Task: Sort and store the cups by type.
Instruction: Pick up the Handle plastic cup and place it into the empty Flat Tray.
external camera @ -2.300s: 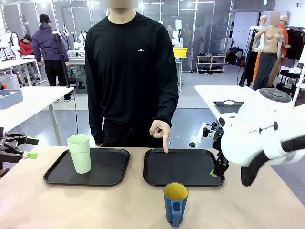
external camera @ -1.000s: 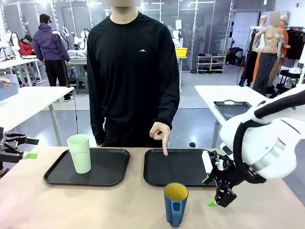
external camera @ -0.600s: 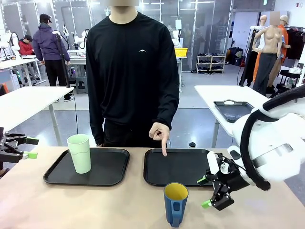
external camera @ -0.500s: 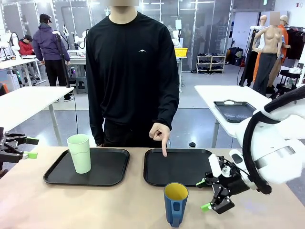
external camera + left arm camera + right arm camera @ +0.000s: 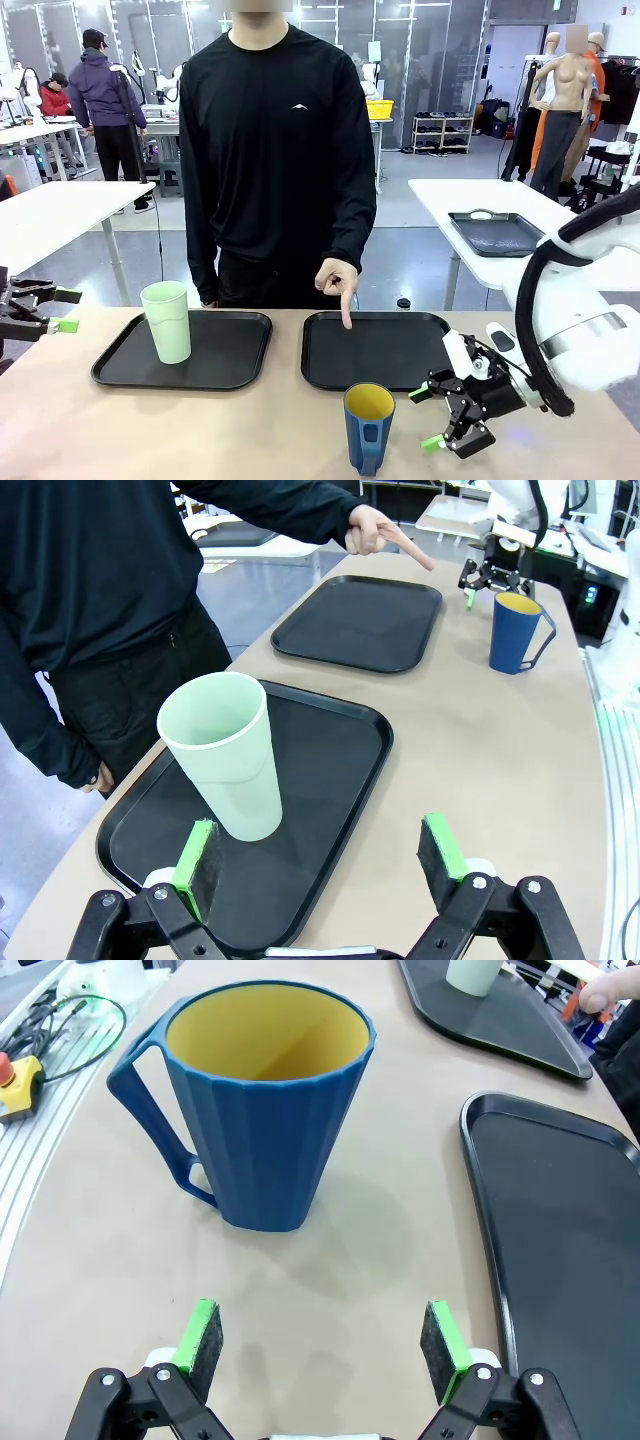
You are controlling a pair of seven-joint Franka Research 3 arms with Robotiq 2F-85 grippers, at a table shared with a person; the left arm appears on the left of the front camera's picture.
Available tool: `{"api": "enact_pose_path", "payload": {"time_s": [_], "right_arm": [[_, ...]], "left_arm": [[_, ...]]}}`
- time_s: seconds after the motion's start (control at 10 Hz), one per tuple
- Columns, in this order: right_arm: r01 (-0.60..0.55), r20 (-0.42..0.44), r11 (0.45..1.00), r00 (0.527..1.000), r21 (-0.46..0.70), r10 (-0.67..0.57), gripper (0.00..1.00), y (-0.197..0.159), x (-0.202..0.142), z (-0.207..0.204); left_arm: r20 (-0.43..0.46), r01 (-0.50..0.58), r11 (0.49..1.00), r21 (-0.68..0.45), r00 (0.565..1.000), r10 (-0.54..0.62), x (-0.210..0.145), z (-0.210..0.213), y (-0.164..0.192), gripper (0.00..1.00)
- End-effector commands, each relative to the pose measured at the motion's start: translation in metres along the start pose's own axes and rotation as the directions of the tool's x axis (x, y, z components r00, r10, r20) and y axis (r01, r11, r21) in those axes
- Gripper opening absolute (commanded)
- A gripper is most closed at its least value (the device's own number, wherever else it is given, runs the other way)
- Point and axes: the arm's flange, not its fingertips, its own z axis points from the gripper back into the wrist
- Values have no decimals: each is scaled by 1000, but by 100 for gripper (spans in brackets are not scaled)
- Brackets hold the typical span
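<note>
**Inspector:** State of the right gripper [image 5: 425,417]?

**Assistant:** Jaws spread wide, nothing between them. It sits low over the table [image 5: 200,430], tilted about halfway, with its fingers directed at the blue mug [image 5: 369,426]. The mug stands upright on the bare tabletop just ahead of the fingertips, apart from them. In the right wrist view the mug [image 5: 262,1105] is straight ahead of the green pads [image 5: 203,1332], yellow inside showing, handle turned to the picture's left.

**Inspector:** And what lies beside that gripper?

**Assistant:** A black tray [image 5: 375,350], just beyond the gripper and the mug, towards the person. The person's hand [image 5: 337,279] hangs above the tray's far edge, index finger pointing down at it.

**Inspector:** The left gripper [image 5: 66,310]?

**Assistant:** Also spread wide and holding nothing, at the table's left edge. In the left wrist view its pads [image 5: 196,853] stand well apart, and the mint-green tumbler [image 5: 227,752] stands upright a little ahead of them, nearer the pad on the picture's left.

**Inspector:** Where does the tumbler rest?

**Assistant:** On a second black tray [image 5: 235,358], at its left part, well apart from the right gripper and the mug.
</note>
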Motion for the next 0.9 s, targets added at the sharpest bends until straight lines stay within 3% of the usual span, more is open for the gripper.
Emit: {"api": "enact_pose_path", "payload": {"time_s": [0.0,0.5,0.8], "right_arm": [[2,-20,1000,1000,-12,-2,100,-1,3,0],[-55,136,987,990,151,35,100,2,12,-32],[-78,217,980,975,182,37,100,4,13,-46]], "left_arm": [[8,11,1000,7,1000,-11,1,-1,1,100],[8,11,1000,7,1000,-11,1,-1,1,100],[8,11,1000,7,1000,-11,1,-1,1,100]]}}
